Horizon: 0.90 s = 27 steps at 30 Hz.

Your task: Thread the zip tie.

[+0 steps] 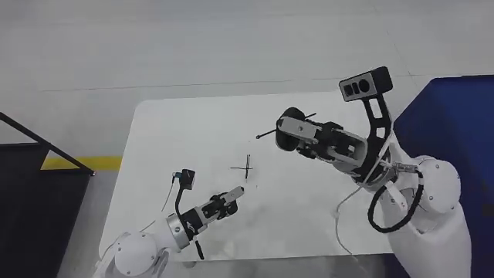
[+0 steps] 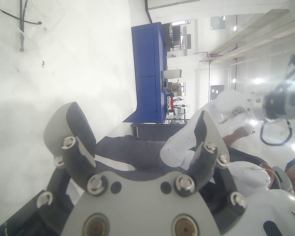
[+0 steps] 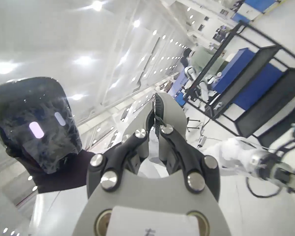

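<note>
We saw the right gripper (image 1: 285, 128) over the worktop (image 1: 177, 131), its jaws shut tight on one thin black zip tie (image 1: 266, 132) that stuck out both sides. More zip ties (image 1: 246, 167) lay crossed in the middle of the worktop, at about 7 o'clock from it. The left gripper (image 1: 238, 192) sat at about 7 o'clock from those, near but not touching, its jaws wide open and holding nothing.

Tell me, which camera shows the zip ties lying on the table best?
The left wrist view: the ties lie crossed on the table, each strand and head distinct. The top view shows the ties as a tiny dark cross mid-table. The right wrist view looks up at the ceiling instead.
</note>
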Each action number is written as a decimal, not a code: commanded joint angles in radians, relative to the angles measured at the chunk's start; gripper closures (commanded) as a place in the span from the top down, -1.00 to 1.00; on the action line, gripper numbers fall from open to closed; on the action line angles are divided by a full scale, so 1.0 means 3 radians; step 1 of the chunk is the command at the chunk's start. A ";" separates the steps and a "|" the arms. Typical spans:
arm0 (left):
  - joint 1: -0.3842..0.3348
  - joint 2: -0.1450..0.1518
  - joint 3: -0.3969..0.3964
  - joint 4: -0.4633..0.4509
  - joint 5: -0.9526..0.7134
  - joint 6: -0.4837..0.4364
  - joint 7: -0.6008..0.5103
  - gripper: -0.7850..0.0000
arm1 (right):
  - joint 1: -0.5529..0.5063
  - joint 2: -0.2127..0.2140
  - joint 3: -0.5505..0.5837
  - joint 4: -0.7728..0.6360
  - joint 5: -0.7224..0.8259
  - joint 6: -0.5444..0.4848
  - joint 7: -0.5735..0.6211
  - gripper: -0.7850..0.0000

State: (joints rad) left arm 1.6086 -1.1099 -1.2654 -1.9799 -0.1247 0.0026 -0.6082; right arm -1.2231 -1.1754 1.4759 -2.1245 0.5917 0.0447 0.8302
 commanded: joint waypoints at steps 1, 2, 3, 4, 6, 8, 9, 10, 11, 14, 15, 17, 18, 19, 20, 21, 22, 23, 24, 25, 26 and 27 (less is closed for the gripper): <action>0.0000 0.0000 0.0000 0.0000 0.0000 0.0000 0.0000 1.00 | -0.0072 0.0017 0.0160 0.0273 0.0038 -0.0076 0.0164 -1.00; 0.0000 0.0000 0.0000 0.0000 0.0000 0.0000 0.0000 1.00 | -0.0094 0.0028 0.0226 0.0399 0.0017 -0.0115 0.0250 -1.00; 0.0000 0.0000 0.0000 0.0000 0.0000 0.0000 0.0000 1.00 | -0.0113 0.0035 0.0276 0.0510 0.0039 -0.0170 0.0311 -1.00; 0.0000 0.0000 0.0000 0.0000 0.0000 0.0000 0.0000 1.00 | -0.0125 0.0038 0.0312 0.0625 0.0102 -0.0212 0.0358 -1.00; 0.0000 0.0000 0.0000 0.0000 0.0000 0.0000 0.0000 1.00 | -0.0122 0.0048 0.0375 0.0820 0.0110 -0.0283 0.0421 -1.00; 0.0000 0.0000 0.0000 0.0000 0.0000 0.0000 0.0000 1.00 | -0.0113 0.0052 0.0382 0.0882 0.0114 -0.0327 0.0458 -1.00; 0.0000 0.0000 0.0000 0.0000 0.0000 0.0000 0.0000 1.00 | -0.0113 0.0052 0.0382 0.0882 0.0114 -0.0327 0.0458 -1.00; 0.0000 0.0000 0.0000 0.0000 0.0000 0.0000 0.0000 1.00 | -0.0113 0.0052 0.0382 0.0882 0.0114 -0.0327 0.0458 -1.00; 0.0000 0.0000 0.0000 0.0000 0.0000 0.0000 0.0000 1.00 | -0.0113 0.0052 0.0382 0.0882 0.0114 -0.0327 0.0458 -1.00; 0.0000 0.0000 0.0000 0.0000 0.0000 0.0000 0.0000 1.00 | -0.0113 0.0052 0.0382 0.0882 0.0114 -0.0327 0.0458 -1.00; 0.0000 0.0000 0.0000 0.0000 0.0000 0.0000 0.0000 1.00 | -0.0113 0.0052 0.0382 0.0882 0.0114 -0.0327 0.0458 -1.00; 0.0000 0.0000 0.0000 0.0000 0.0000 0.0000 0.0000 1.00 | -0.0113 0.0052 0.0382 0.0882 0.0114 -0.0327 0.0458 -1.00; 0.0000 0.0000 0.0000 0.0000 0.0000 0.0000 0.0000 1.00 | -0.0113 0.0052 0.0382 0.0882 0.0114 -0.0327 0.0458 -1.00; 0.0000 0.0000 0.0000 0.0000 0.0000 0.0000 0.0000 1.00 | -0.0113 0.0052 0.0382 0.0882 0.0114 -0.0327 0.0458 -1.00; 0.0000 0.0000 0.0000 0.0000 0.0000 0.0000 0.0000 1.00 | -0.0113 0.0052 0.0382 0.0882 0.0114 -0.0327 0.0458 -1.00; 0.0000 0.0000 0.0000 0.0000 0.0000 0.0000 0.0000 1.00 | -0.0113 0.0052 0.0382 0.0882 0.0114 -0.0327 0.0458 -1.00; 0.0000 0.0000 0.0000 0.0000 0.0000 0.0000 0.0000 1.00 | -0.0113 0.0052 0.0382 0.0882 0.0114 -0.0327 0.0458 -1.00; 0.0000 0.0000 0.0000 0.0000 0.0000 0.0000 0.0000 1.00 | -0.0113 0.0052 0.0382 0.0882 0.0114 -0.0327 0.0458 -1.00; 0.0000 0.0000 0.0000 0.0000 0.0000 0.0000 0.0000 1.00 | -0.0113 0.0052 0.0382 0.0882 0.0114 -0.0327 0.0458 -1.00; 0.0000 0.0000 0.0000 0.0000 0.0000 0.0000 0.0000 1.00 | -0.0113 0.0052 0.0382 0.0882 0.0114 -0.0327 0.0458 -1.00; 0.0000 0.0000 0.0000 0.0000 0.0000 0.0000 0.0000 1.00 | -0.0113 0.0052 0.0382 0.0882 0.0114 -0.0327 0.0458 -1.00; 0.0000 0.0000 0.0000 0.0000 0.0000 0.0000 0.0000 1.00 | -0.0113 0.0052 0.0382 0.0882 0.0114 -0.0327 0.0458 -1.00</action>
State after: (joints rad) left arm 1.6086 -1.1099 -1.2654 -1.9799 -0.1247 0.0026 -0.6082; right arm -1.2569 -1.1597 1.5906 -1.8599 0.6260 -0.0534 0.9677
